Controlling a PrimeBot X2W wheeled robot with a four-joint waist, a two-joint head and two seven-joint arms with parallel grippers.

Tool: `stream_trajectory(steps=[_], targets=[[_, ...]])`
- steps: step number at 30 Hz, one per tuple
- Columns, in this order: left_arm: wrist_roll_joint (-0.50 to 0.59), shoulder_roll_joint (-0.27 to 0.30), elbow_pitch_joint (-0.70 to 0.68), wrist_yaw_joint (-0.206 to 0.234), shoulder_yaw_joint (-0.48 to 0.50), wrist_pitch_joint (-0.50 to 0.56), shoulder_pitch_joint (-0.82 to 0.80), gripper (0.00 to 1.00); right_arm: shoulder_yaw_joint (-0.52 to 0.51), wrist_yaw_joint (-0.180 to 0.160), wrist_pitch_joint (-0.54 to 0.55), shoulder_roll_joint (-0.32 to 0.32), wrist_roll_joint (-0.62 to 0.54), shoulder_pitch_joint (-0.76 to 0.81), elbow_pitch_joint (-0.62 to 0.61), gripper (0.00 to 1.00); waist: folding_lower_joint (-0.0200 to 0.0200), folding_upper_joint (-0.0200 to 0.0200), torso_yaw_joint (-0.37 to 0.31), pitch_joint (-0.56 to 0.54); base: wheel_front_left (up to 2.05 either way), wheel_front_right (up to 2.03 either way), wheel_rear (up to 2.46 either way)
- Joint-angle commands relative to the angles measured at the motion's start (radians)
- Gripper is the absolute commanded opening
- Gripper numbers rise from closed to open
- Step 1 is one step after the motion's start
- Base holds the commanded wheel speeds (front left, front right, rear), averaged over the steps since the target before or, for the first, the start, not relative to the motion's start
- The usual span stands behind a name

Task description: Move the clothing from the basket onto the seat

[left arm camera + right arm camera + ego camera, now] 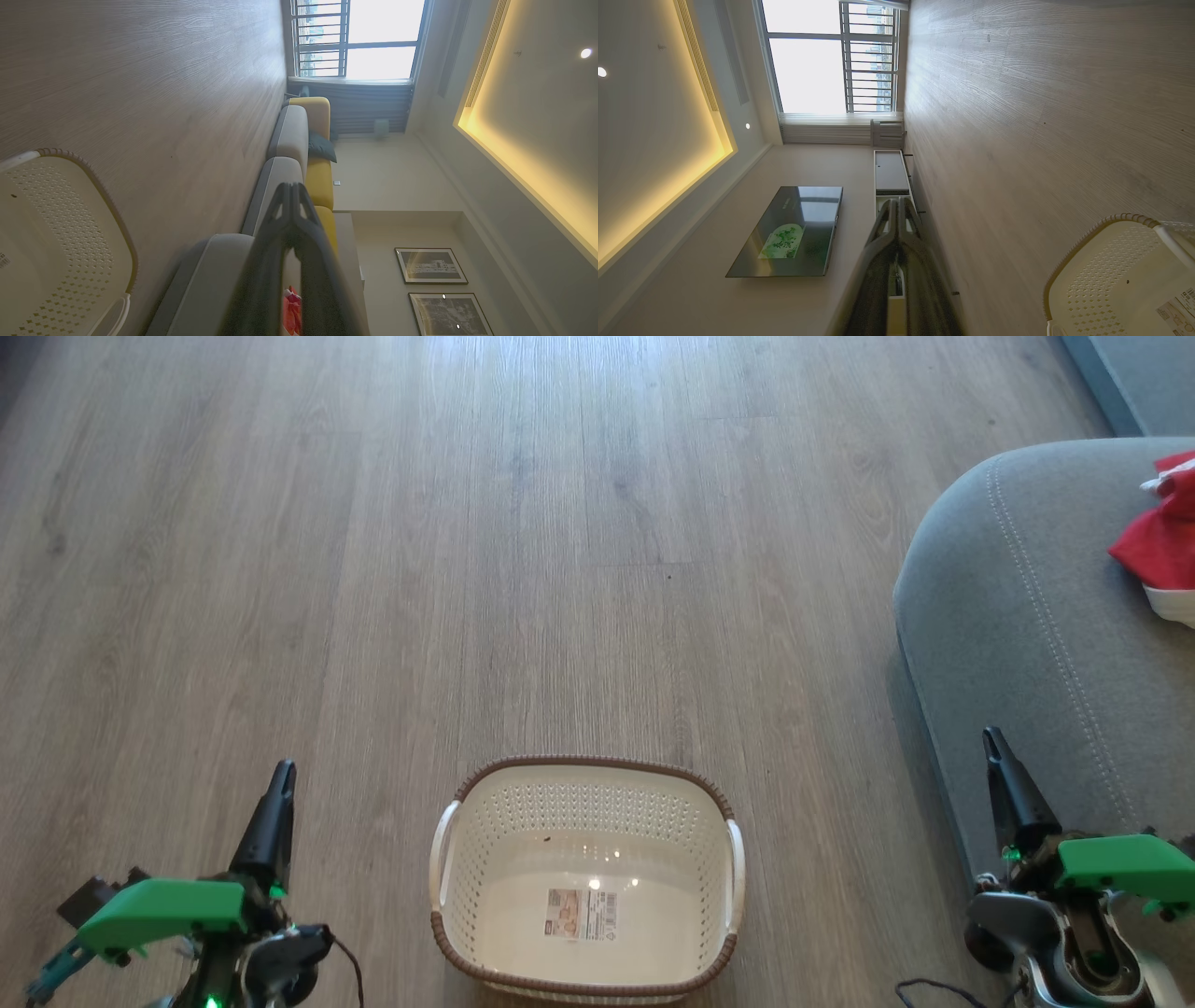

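The cream-white basket (586,882) stands on the floor at the bottom centre of the head view, with nothing but its label inside; it also shows as the basket (56,242) in the left wrist view and the basket (1120,275) in the right wrist view. Red clothing (1162,537) with white trim lies on the grey seat (1027,616) at the right edge. A bit of the red clothing (292,310) shows between my left fingers' bases, far off on the seat (210,280). My left gripper (283,773) is shut and holds nothing, left of the basket. My right gripper (990,739) is shut and holds nothing, in front of the seat.
Wood-look floor (560,523) stretches ahead of the basket. A long grey and yellow sofa (299,140) runs toward a window. On the opposite wall hangs a television (789,231), and a low cabinet (889,175) stands below it.
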Motion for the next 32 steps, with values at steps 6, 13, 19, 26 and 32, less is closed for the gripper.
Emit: stream_trajectory(steps=[6, 13, 19, 26, 32], targets=[[-0.007, 0.008, -0.034, -0.009, 0.034, 0.008, -0.048, 0.0, 0.017, 0.0, 0.005, -0.003, 0.006, -0.037, -0.039, 0.0, 0.0, 0.0, 0.0, 0.0, 0.0, 0.0, 0.0], [-0.007, 0.008, -0.034, -0.009, 0.034, 0.008, -0.048, 0.0, 0.017, 0.0, 0.005, -0.003, 0.006, -0.037, -0.039, 0.0, 0.0, 0.0, 0.0, 0.0, 0.0, 0.0, 0.0], [-0.007, 0.008, -0.034, -0.009, 0.034, 0.008, -0.048, 0.0, 0.017, 0.0, 0.005, -0.003, 0.006, -0.037, -0.039, 0.0, 0.0, 0.0, 0.0, 0.0, 0.0, 0.0, 0.0], [-0.007, 0.008, -0.034, -0.009, 0.034, 0.008, -0.048, 0.0, 0.017, 0.0, 0.005, -0.003, 0.006, -0.037, -0.039, 0.0, 0.0, 0.0, 0.0, 0.0, 0.0, 0.0, 0.0], [-0.007, 0.008, -0.034, -0.009, 0.034, 0.008, -0.048, 0.0, 0.017, 0.0, 0.005, -0.003, 0.006, -0.037, -0.039, 0.0, 0.0, 0.0, 0.0, 0.0, 0.0, 0.0, 0.0]])
